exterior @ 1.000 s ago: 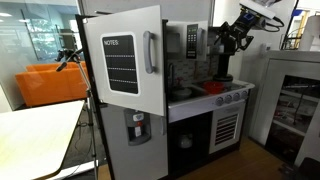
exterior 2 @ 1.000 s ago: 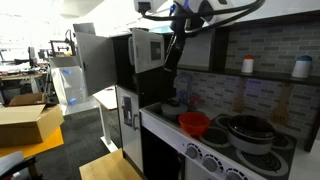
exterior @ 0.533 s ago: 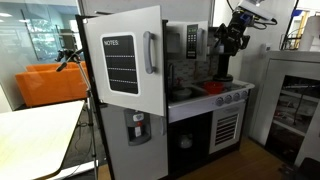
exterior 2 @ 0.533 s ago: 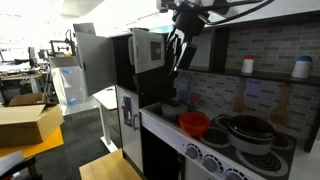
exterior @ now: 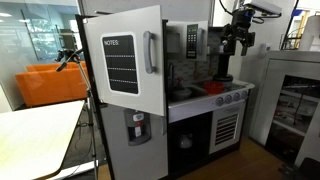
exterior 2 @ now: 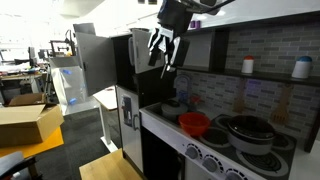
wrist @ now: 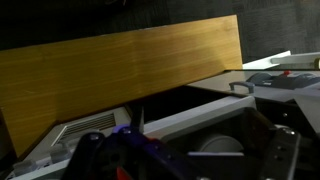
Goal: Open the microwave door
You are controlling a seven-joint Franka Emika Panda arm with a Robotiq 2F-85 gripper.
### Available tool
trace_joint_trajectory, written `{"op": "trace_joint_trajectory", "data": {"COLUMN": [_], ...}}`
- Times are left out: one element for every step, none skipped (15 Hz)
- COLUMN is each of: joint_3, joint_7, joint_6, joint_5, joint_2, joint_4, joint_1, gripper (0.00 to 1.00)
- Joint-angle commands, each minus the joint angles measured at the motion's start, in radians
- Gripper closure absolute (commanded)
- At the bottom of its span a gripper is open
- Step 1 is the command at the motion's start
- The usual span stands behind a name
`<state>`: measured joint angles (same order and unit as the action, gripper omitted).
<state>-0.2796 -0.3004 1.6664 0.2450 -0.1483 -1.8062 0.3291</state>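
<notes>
The toy microwave (exterior: 183, 40) sits in the upper part of the play kitchen, silver-grey with a dark window and a small button panel (exterior: 192, 40). It also shows in an exterior view (exterior 2: 143, 48). The microwave door (exterior 2: 141, 49) looks open. My gripper (exterior 2: 163, 58) hangs fingers down, open and empty, just in front of the microwave's right edge. In an exterior view my gripper (exterior: 236, 42) appears right of the microwave and above the stove. The wrist view is blurred and shows a wooden panel (wrist: 120, 65) and a grey-white edge (wrist: 195, 108).
The big white fridge door with the NOTES board (exterior: 125, 60) stands open. A red bowl (exterior 2: 194, 123) and a pot (exterior 2: 245, 131) sit on the stove counter. A shelf with cups (exterior 2: 247, 65) is above. The white oven (exterior: 226, 128) is below.
My gripper has sunk slightly, turned at the wrist and shifted sideways toward the microwave front. The microwave door has not moved.
</notes>
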Motion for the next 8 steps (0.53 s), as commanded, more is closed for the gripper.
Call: {"op": "trace_joint_trajectory", "data": {"joint_3": [0.002,0.000,-0.003,-0.007,-0.006,-0.008,-0.010,-0.010], "joint_7": [-0.037,-0.039,-0.037,-0.015,-0.019,-0.018,-0.018,-0.018], "joint_6": [0.057,0.064,0.071,0.074,0.030,0.036,0.041,0.041], "joint_5": [-0.038,-0.031,-0.008,0.007,-0.013,-0.010,-0.009,-0.010], "joint_2": [0.079,0.093,0.104,0.113,0.074,0.084,0.091,0.091], "joint_4": [-0.102,-0.123,-0.142,-0.153,-0.103,-0.117,-0.125,-0.126], "joint_1": [-0.003,-0.001,0.001,0.002,-0.001,-0.001,-0.002,-0.002], "gripper": [0.00,0.00,0.00,0.00,0.00,0.00,0.00,0.00]}}
